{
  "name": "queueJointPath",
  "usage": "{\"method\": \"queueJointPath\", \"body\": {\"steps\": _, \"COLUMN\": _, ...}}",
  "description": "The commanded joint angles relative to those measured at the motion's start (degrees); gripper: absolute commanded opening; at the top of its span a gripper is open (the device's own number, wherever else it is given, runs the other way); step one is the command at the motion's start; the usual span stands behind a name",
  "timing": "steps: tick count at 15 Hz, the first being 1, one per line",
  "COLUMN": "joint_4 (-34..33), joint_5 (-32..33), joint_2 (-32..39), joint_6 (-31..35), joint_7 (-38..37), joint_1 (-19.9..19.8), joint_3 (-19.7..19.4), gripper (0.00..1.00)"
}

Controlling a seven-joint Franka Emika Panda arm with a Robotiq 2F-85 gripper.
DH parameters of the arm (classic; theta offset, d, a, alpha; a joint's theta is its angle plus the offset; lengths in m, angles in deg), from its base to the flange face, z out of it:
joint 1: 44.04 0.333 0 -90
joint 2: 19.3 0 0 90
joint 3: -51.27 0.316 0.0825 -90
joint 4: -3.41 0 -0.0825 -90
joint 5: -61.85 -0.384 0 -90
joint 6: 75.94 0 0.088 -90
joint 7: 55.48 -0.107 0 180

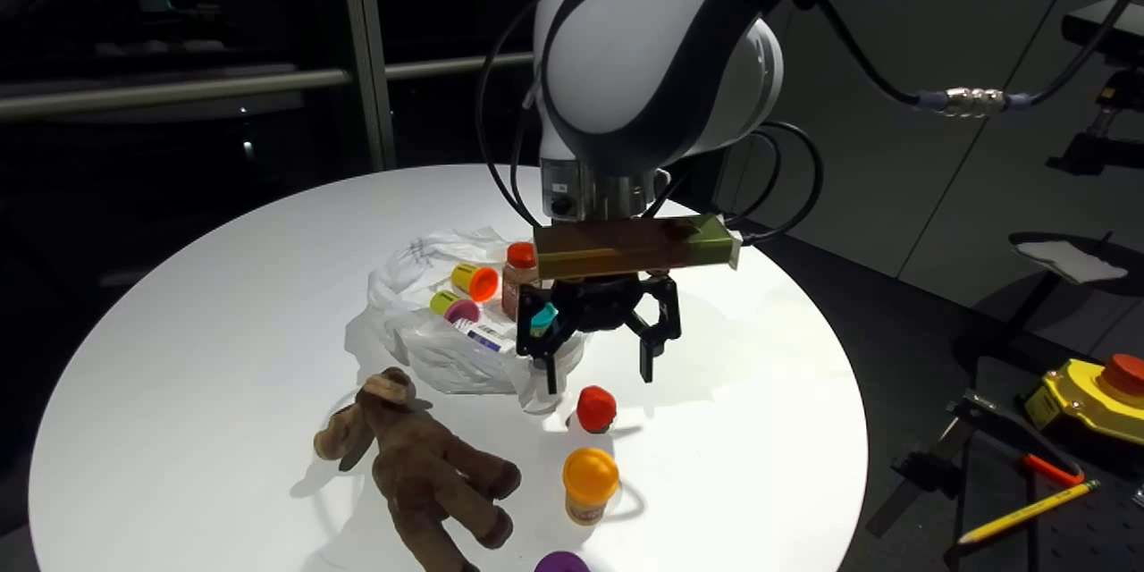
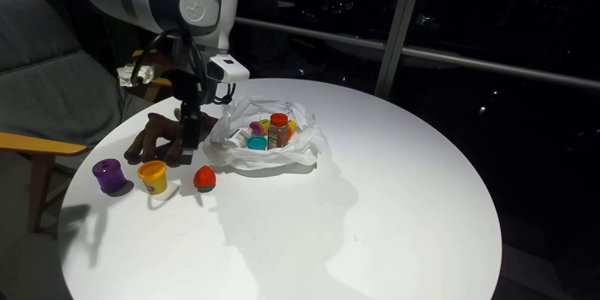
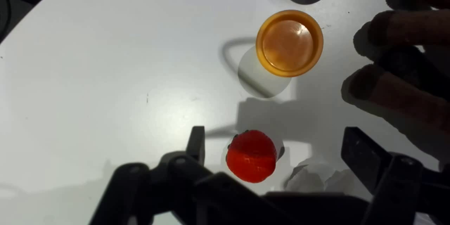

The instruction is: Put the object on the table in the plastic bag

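Under and all around the plastic bag spreads the bench, round, smooth and white. The bag's mouth is splayed, presumably so that things can be lowered in from above; its thin, translucent film crumples into soft folds. Near the bag lies a plush animal, perhaps another candidate for packing; its coat is short brown nap, its legs outstretched, its feet darker. Just outside the bag hangs the end effector, its black fingers spread wide with nothing in their hold, likely lined up for a descent. Inside the bag a see-through, red-lidded jar stands upright among squat plastic tubs, which look tumbled together as if dropped in. Farthest from the bag stands a purple tub, glossy and rounded; between it and the bag, an orange-lidded tub with a raised circular rim. Both may be awaiting their turn. Smallest is the red piece, by my judgement the task's object: just beside the bag, not in it, showing between the spread fingers in the wrist view, their tips apparently above it. It is strawberry-shaped with a dark base; whether hard or soft, I cannot tell.
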Motion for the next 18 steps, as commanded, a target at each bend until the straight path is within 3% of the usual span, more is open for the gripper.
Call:
{"method": "queueJointPath", "body": {"steps": 1, "joint_4": 2.67, "joint_5": 0.99, "joint_2": -1.35, "joint_6": 1.31, "joint_7": 0.53, "joint_1": 0.33, "joint_3": 0.60, "gripper": 1.00}}
{"method": "queueJointPath", "body": {"steps": 10, "joint_4": 6.33, "joint_5": 1.06, "joint_2": 0.79, "joint_6": 11.30, "joint_7": 5.23, "joint_1": 1.50, "joint_3": 2.65, "gripper": 1.00}}
{"method": "queueJointPath", "body": {"steps": 18, "joint_4": 6.44, "joint_5": 0.19, "joint_2": 3.40, "joint_6": 13.54, "joint_7": 8.10, "joint_1": 2.52, "joint_3": 4.50, "gripper": 1.00}}
